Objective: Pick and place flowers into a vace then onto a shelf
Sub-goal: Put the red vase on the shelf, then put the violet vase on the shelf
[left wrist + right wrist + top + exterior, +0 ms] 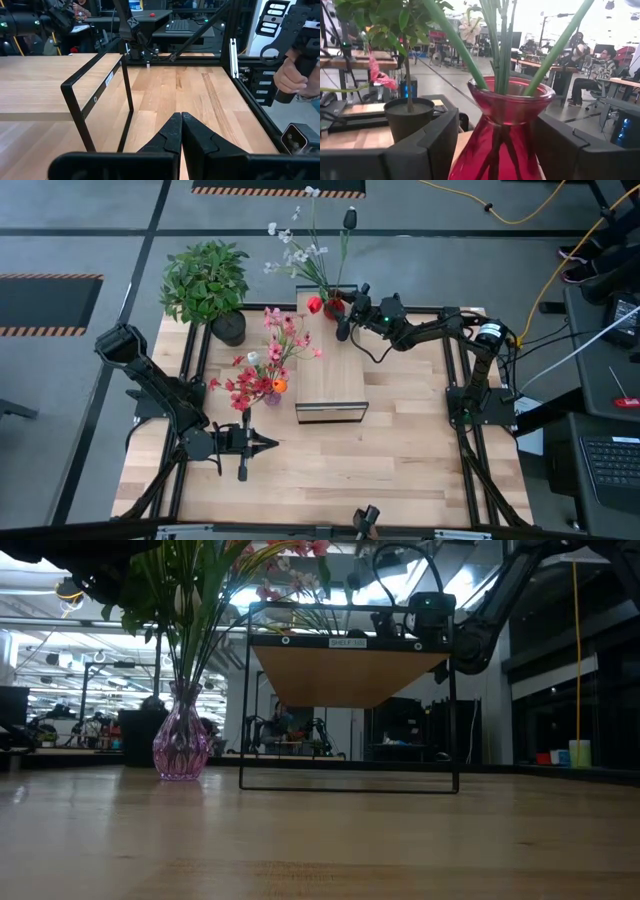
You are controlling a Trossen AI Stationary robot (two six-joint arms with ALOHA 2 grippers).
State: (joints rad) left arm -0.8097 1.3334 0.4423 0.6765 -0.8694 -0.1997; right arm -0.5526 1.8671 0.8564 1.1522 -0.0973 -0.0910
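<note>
Left claw (268, 443) well above the counter (400, 470), front-left area, fingers pressed together, holding nothing; left wrist view confirms the tips meet. Potted plant (205, 280) at the back-left corner of the counter. Pink vase (181, 745) stands on the counter just left of the shelf (330, 375), upright, full of pink, red and orange flowers (265, 365). Shelf in the counter's middle, long light-wood top on a dark wire frame, bare apart from its far end. Red vase (505, 135) stands upright at that far end, holding white-blossomed stems (305, 250) with long green stalks. Right claw (345, 315) is at the red vase, fingers spread on either side of its body; contact with the glass cannot be told. A person's hand (290, 75) shows beyond the counter edge in the left wrist view.
</note>
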